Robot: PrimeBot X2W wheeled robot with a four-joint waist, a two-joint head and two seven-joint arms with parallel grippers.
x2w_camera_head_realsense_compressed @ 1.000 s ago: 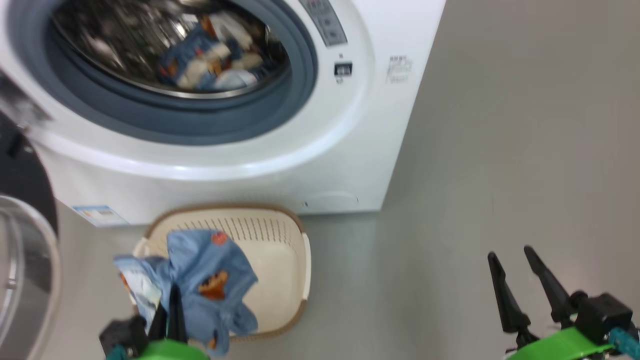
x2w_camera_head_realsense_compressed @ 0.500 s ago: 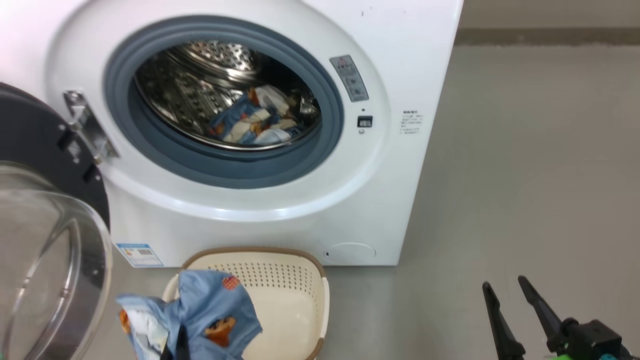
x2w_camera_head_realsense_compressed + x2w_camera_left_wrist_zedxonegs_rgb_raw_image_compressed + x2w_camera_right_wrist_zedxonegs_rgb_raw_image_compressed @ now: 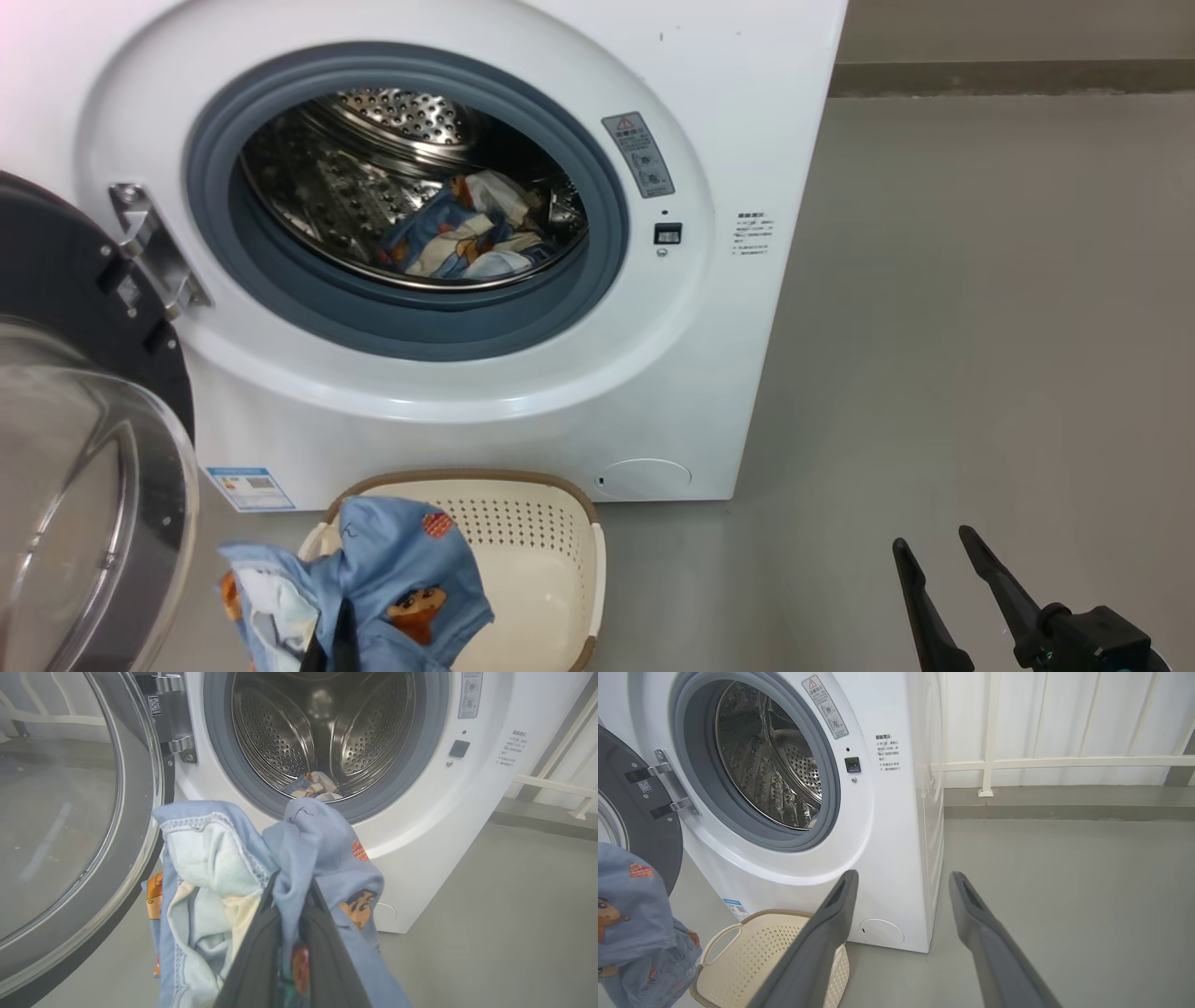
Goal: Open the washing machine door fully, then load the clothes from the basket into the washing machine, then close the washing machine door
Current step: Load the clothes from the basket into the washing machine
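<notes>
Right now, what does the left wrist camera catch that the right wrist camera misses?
Left wrist view: the left gripper shut on the clothes, and a loaded pile lying in the drum. Right wrist view: the open right gripper, the basket and a white railing. Both: the washing machine, the open washing machine door, the held clothes.

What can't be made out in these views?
Head view: the clothes in the left gripper hide the left half of the basket, so leftovers are unknown.
Head view: the left edge cuts off the washing machine door.
Printed text on the washing machine front: too small to read.
</notes>
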